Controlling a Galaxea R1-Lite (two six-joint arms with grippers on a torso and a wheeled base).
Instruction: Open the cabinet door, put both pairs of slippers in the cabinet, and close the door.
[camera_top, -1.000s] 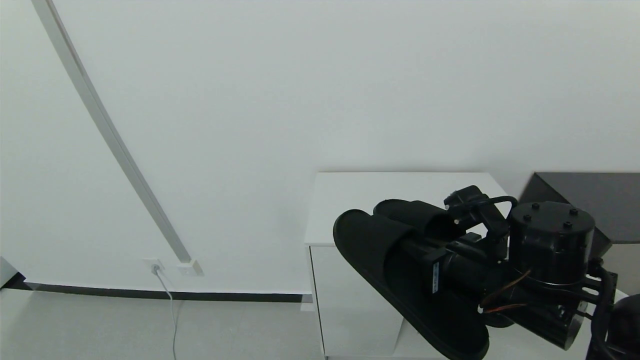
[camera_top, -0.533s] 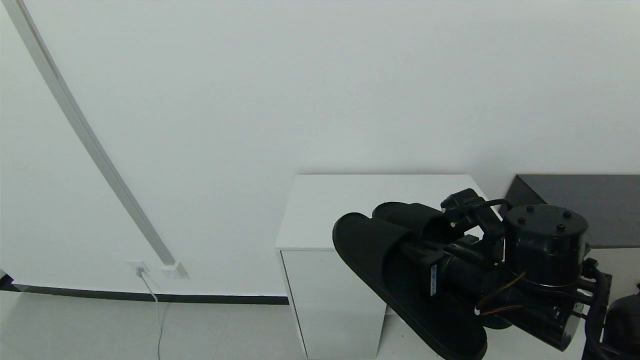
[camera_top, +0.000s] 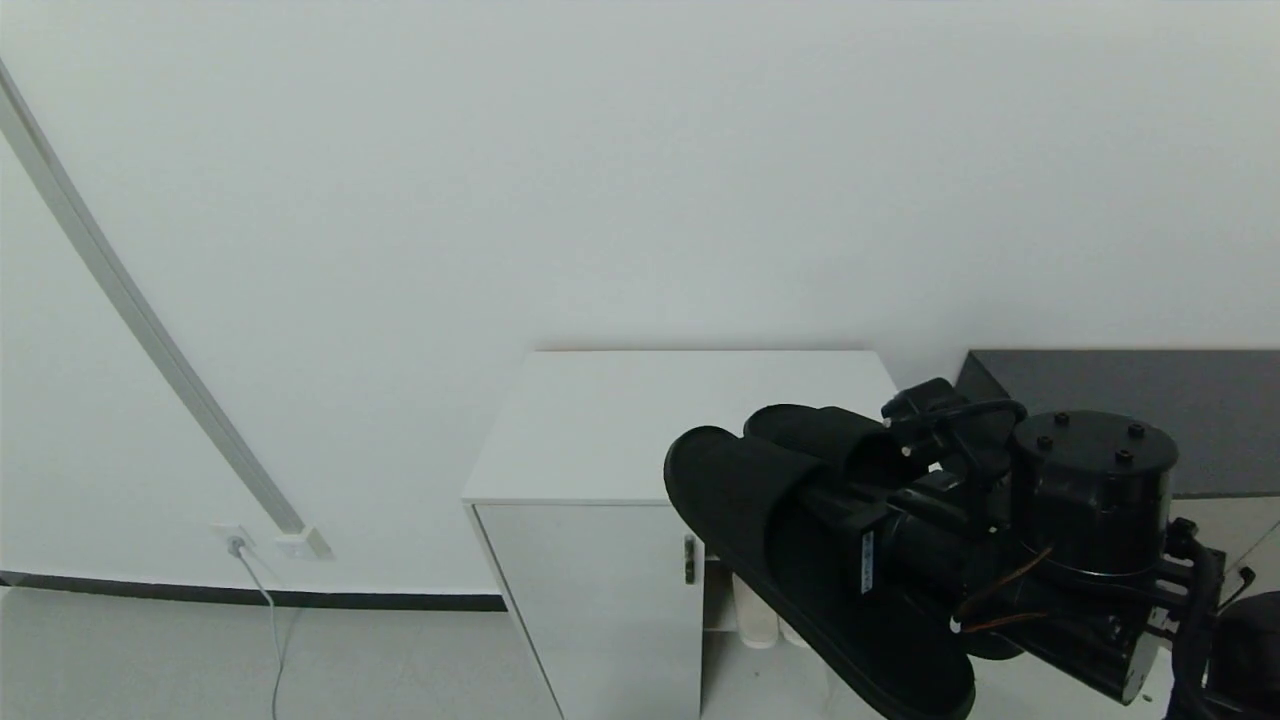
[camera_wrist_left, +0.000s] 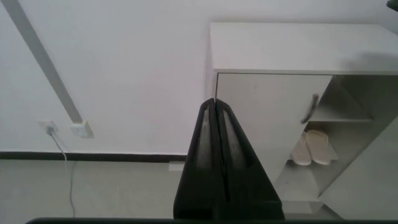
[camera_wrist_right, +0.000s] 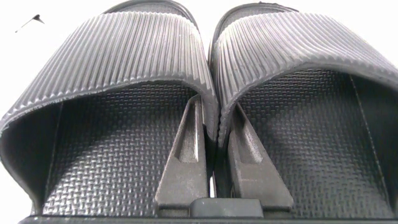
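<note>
1. The right fingers (camera_wrist_right: 183, 162) were clamped on the touching inner edges of the black slippers (camera_wrist_right: 124, 68), with one strap on either side of them.
2. The left fingers (camera_wrist_left: 202, 162) were pressed together and held nothing.
3. Beyond the left fingers' tips the cabinet (camera_wrist_left: 292, 46) stood open, with white slippers (camera_wrist_left: 314, 148) on a shelf inside.

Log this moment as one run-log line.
cabinet door: open | right gripper: shut on black slippers | left gripper: shut, empty | white slippers: inside
</note>
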